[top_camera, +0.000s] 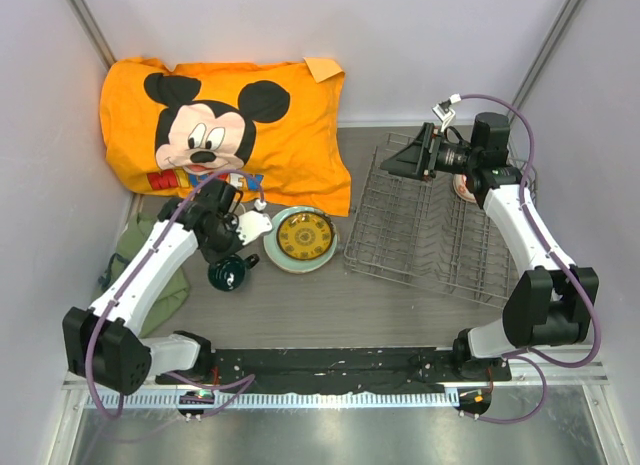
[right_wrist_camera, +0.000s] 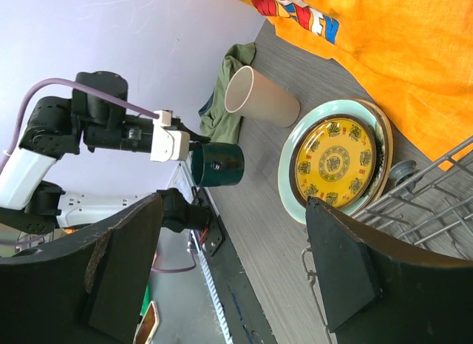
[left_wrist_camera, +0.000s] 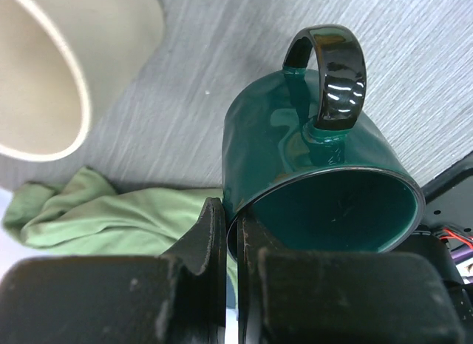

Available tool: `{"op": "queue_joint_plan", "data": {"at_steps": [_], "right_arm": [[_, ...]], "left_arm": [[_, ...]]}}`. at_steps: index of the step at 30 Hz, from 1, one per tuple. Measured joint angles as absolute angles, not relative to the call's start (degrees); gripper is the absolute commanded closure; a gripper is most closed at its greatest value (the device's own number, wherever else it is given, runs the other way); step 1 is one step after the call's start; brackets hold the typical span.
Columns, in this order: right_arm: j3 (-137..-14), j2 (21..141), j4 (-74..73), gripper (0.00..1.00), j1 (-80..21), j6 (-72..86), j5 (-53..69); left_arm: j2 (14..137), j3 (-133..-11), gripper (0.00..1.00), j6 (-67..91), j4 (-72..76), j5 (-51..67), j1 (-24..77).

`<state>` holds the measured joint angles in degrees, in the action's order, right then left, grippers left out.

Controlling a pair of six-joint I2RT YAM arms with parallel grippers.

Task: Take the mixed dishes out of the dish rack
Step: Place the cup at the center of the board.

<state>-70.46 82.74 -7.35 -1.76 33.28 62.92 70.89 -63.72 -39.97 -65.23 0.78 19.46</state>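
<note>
My left gripper (top_camera: pixel 232 257) is shut on the rim of the dark teal mug (top_camera: pixel 228 274), one finger inside and one outside; the left wrist view shows the mug (left_wrist_camera: pixel 318 174) with its handle facing away. The mug is lifted clear of the table. The beige cup (top_camera: pixel 253 225) stands just beyond it, and also shows in the left wrist view (left_wrist_camera: pixel 66 63). The pale-green plate with yellow centre (top_camera: pixel 302 238) lies flat on the table left of the grey wire dish rack (top_camera: pixel 435 235). My right gripper (top_camera: pixel 403 165) is open and empty above the rack's far left corner. A pale dish with red marks (top_camera: pixel 463 189) shows partly behind my right arm.
An orange Mickey Mouse pillow (top_camera: pixel 225 130) fills the far left. A green cloth (top_camera: pixel 140 255) lies under my left arm by the left wall. In the right wrist view the mug (right_wrist_camera: pixel 218 165), cup (right_wrist_camera: pixel 259 98), plate (right_wrist_camera: pixel 336 163) and rack wires (right_wrist_camera: pixel 436 203) show between the open fingers.
</note>
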Motion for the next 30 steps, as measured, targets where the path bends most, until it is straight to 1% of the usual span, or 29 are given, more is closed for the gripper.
{"op": "queue_joint_plan", "data": {"at_steps": [9, 20, 30], "right_arm": [[-70.26, 82.74, -7.31, 0.16, -1.76, 33.12, 62.89], [-69.58, 82.61, -7.31, 0.16, -1.61, 33.06, 62.87], [-69.56, 82.52, -7.31, 0.16, -1.02, 32.88, 62.85]], "left_arm": [[74.67, -60.40, 1.00, -41.39, -61.04, 3.14, 16.34], [81.14, -60.25, 1.00, -42.48, -56.14, 3.73, 14.50], [82.67, -60.27, 1.00, -42.85, -55.24, 4.03, 11.81]]}}
